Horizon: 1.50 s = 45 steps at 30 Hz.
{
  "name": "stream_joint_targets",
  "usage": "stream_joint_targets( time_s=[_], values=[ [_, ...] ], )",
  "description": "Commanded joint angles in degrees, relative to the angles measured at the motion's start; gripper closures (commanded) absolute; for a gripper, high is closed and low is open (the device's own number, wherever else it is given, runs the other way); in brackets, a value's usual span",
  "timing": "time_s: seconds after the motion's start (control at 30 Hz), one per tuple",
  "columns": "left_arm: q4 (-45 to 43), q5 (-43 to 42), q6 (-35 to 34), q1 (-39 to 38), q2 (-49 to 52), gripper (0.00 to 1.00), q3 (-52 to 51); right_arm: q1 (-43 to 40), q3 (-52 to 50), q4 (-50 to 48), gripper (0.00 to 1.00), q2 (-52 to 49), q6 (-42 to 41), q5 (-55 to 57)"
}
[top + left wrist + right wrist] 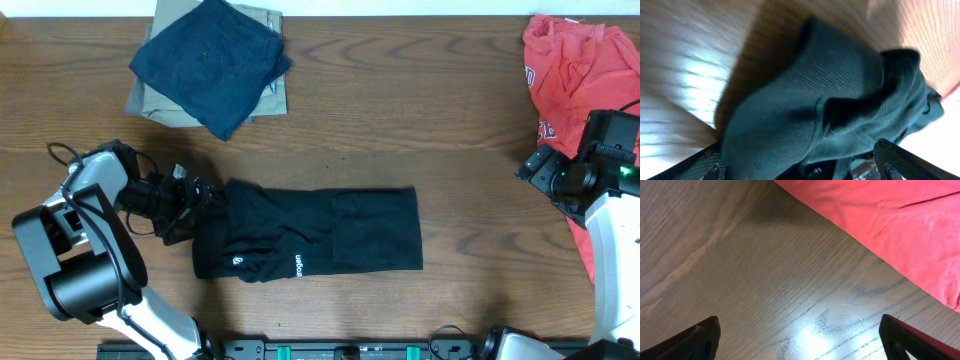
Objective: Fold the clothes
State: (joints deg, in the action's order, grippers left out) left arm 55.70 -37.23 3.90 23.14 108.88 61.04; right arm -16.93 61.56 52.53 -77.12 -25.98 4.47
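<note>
I see the black T-shirt (320, 230) folded into a long band, left end bunched; left tool (200, 203) and right tool (800, 340) both apart.

A brown wooden table (400, 130) with dark, wavy grain fills nearly the whole overhead view, and only a thin pale strip (400, 5) shows past its far edge; what that strip is cannot be told. Light from above glances off the smooth tabletop, leaving a soft white glare (810, 337) in the right wrist view and a wider, blurred bright patch (692, 82) in the left wrist view.
</note>
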Motion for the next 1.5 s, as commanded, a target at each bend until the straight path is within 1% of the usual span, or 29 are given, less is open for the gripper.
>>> stream_joint_targets(
  time_s=[0.0, 0.13, 0.17, 0.2, 0.23, 0.37, 0.9, 0.97, 1.0, 1.03, 1.1, 1.2, 1.23, 1.47],
  values=[
    [-0.1, 0.8, 1.9, -0.7, 2.2, 0.06, -2.9, -0.3, 0.3, 0.0, 0.01, 0.5, 0.3, 0.0],
    [0.5, 0.8, 1.9, -1.7, 2.2, 0.07, -3.8, -0.3, 0.3, 0.0, 0.01, 0.5, 0.3, 0.0],
    [0.7, 0.8, 1.9, -2.0, 2.2, 0.14, -3.9, -0.3, 0.3, 0.0, 0.01, 0.5, 0.3, 0.0],
    [1.0, 0.8, 1.9, -2.3, 2.2, 0.23, -3.9, -0.3, 0.3, 0.0, 0.01, 0.5, 0.3, 0.0],
    [1.2, 0.8, 2.5, -2.7, 2.2, 0.28, -3.9, -0.3, 0.3, 0.0, 0.01, 0.5, 0.3, 0.0],
    [1.9, 0.8, 4.2, -4.4, 2.2, 0.28, -3.9, -0.3, 0.3, 0.0, 0.01, 0.5, 0.3, 0.0],
    [0.5, 0.8, 4.2, -11.5, 2.2, 0.28, -3.9, -0.3, 0.3, 0.0, 0.01, 0.5, 0.3, 0.0],
    [0.3, 0.8, 4.2, -12.4, 2.2, 0.3, -3.9, -0.3, 0.3, 0.0, 0.01, 0.5, 0.3, 0.0],
    [0.3, 0.8, 4.1, -12.8, 2.2, 0.36, -3.9, -0.3, 0.3, 0.0, 0.01, 0.5, 0.3, 0.0],
    [0.2, 0.8, 3.9, -13.0, 2.2, 0.43, -3.9, -0.3, 0.3, 0.0, 0.01, 0.5, 0.3, 0.0],
    [0.1, 0.8, 3.7, -13.5, 2.2, 0.65, -3.9, -0.3, 0.3, 0.0, 0.01, 0.5, 0.3, 0.0],
    [0.1, 0.8, 3.6, -13.7, 2.2, 0.9, -3.9, -0.3, 0.3, 0.0, 0.01, 0.5, 0.3, 0.0],
    [0.1, 0.8, 3.3, -13.7, 2.2, 0.94, -3.9, -0.3, 0.3, 0.0, 0.01, 0.5, 0.3, 0.0],
    [0.1, 0.9, 3.0, -13.7, 1.9, 0.94, -3.9, -0.3, 0.3, 0.0, 0.01, 0.5, 0.3, 0.0]
  ],
)
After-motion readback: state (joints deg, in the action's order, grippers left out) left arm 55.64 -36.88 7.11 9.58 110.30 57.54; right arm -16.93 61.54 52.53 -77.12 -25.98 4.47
